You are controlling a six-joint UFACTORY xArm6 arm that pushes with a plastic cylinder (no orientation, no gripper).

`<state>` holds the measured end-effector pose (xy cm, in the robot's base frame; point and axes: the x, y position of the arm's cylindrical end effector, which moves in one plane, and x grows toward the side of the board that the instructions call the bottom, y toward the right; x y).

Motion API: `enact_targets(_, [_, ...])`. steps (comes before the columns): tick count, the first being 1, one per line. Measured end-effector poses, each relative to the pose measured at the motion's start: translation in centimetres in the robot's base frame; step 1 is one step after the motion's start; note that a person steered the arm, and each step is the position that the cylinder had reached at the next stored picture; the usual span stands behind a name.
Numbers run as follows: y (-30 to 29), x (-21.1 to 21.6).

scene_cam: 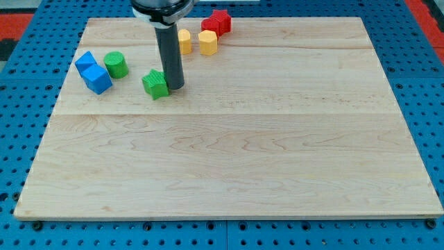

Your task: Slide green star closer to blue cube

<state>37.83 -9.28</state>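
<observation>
**Green star: contact made, gap to blue cube not yet closed**

You will find the green star (156, 84) in the upper-left part of the board, well short of the left edge; it sits flat, its lobed outline clear, no damage evident. Your rod's tip (175, 87) stands against the star's right side, touching or just beside it; there are no jaws on this rig, only the plain rod, so nothing is gripped. The blue cube (97, 79) lies near the left edge, with a second blue block (85, 62) touching it toward the top-left corner; a green cylinder (115, 64) stands between the star and that pair, nearer the top edge. Judgement: the push is set up on the correct side; the leftward travel remains. Near the top edge you have two yellow blocks (207, 42), one partly hidden by the rod, and a red star (218, 22); both clear of the path.
</observation>
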Motion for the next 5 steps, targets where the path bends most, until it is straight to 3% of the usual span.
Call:
enact_targets(2, [-5.3,0.0])
enact_targets(5, [-6.3,-1.1])
